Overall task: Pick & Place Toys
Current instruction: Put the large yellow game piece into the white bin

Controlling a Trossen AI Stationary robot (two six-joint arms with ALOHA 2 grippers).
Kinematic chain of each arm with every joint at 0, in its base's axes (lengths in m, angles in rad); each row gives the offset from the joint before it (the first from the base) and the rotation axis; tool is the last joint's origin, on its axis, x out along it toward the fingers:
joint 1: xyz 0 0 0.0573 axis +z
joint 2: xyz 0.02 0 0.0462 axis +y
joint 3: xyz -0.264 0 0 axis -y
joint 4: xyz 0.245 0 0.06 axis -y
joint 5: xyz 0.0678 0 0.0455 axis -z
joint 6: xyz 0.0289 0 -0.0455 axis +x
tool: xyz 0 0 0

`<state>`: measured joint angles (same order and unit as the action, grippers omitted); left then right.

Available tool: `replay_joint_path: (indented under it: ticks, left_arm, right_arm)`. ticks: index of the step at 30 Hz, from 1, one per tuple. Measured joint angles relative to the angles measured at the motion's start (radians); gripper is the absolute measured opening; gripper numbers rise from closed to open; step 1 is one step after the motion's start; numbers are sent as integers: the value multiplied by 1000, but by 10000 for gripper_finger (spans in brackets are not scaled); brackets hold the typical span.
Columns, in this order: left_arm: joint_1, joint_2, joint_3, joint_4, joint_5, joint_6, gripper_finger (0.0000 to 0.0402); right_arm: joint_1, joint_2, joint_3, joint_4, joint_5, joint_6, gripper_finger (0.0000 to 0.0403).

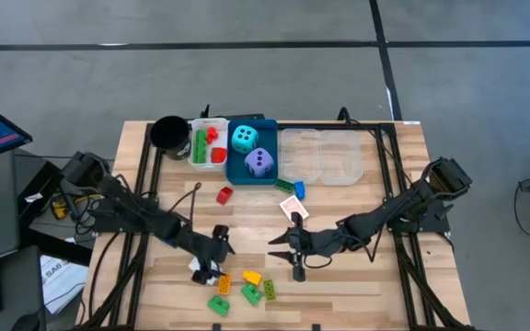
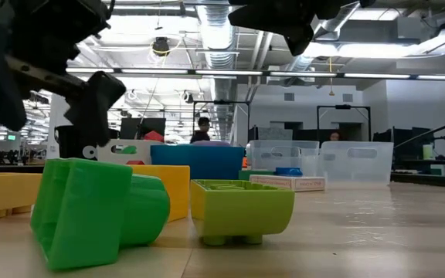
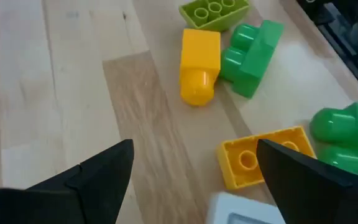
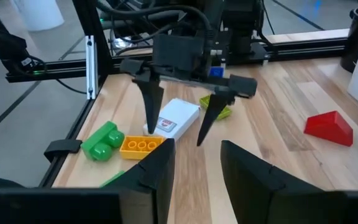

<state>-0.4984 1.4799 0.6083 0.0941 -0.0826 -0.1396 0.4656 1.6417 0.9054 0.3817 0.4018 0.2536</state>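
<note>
The loose bricks lie in a cluster near the table's front edge, left of centre: an orange brick [image 1: 224,284], a yellow brick [image 1: 252,277], an olive-green brick [image 1: 269,289], a green brick [image 1: 251,294] and a second green brick [image 1: 218,305] nearest the edge, with a white card [image 4: 173,117] lying flat just beside the orange one. The left gripper [image 1: 212,265] hangs directly above this cluster, fingers spread wide with nothing between them; in the right wrist view the tips straddle the white card. The right gripper [image 1: 294,253] sits near the table's middle, just right of the cluster and facing it, fingers only narrowly apart and holding nothing. Bare wood runs between the two grippers and across the whole front right of the table. Further back, a red brick [image 1: 224,194] lies alone on open wood, and a pink-edged card [image 1: 293,208] rests beside a small blue brick [image 1: 299,189] near the trays. Along the back edge stand a black cup [image 1: 168,132], a white tray [image 1: 209,144] holding green and red bricks, a blue tray [image 1: 252,153] holding the cyan die [image 1: 244,139] and purple die [image 1: 259,163], and a clear tray [image 1: 322,155]. Black frame rails border both side edges of the table.
</note>
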Motion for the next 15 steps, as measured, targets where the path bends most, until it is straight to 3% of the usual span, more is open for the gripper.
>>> replay_joint_path:
  ticks: [5,15]
  left_arm:
    - [33,44,1,128,0,3,332]
    - [75,166,0,233,0,-4,331]
  right_arm:
    - [1,0,0,-4,27,0,126]
    - [1,0,0,-15,45,0,126]
